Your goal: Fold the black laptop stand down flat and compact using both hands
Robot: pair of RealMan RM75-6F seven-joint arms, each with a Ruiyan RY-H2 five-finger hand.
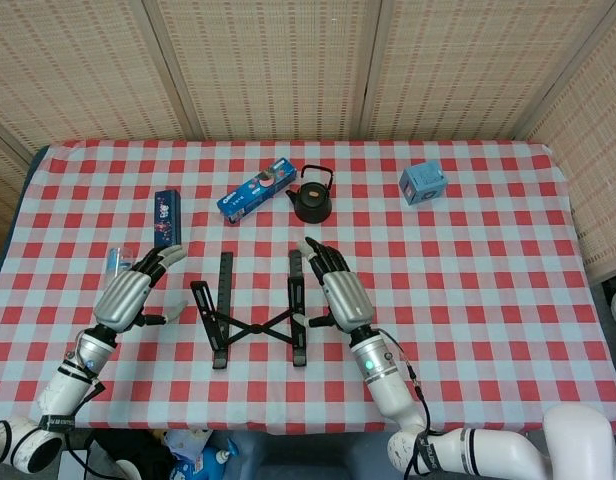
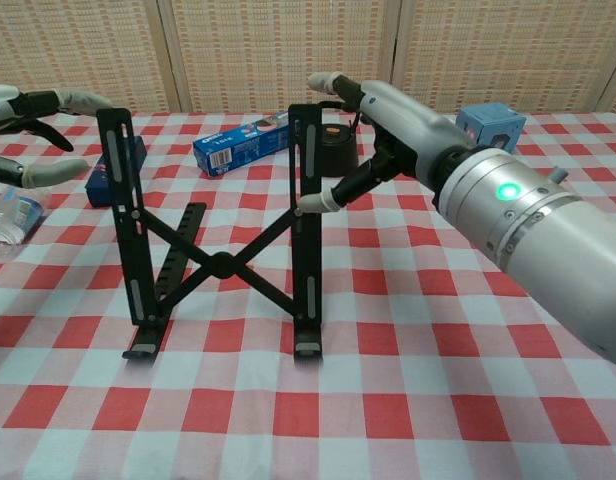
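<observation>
One laptop stand (image 2: 220, 262), two hands

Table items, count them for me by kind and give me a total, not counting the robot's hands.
Laptop stand: 1
Kettle: 1
Boxes: 3, namely the toothpaste box, the dark blue box and the light blue cube box
Plastic bottle: 1
Total: 6
</observation>
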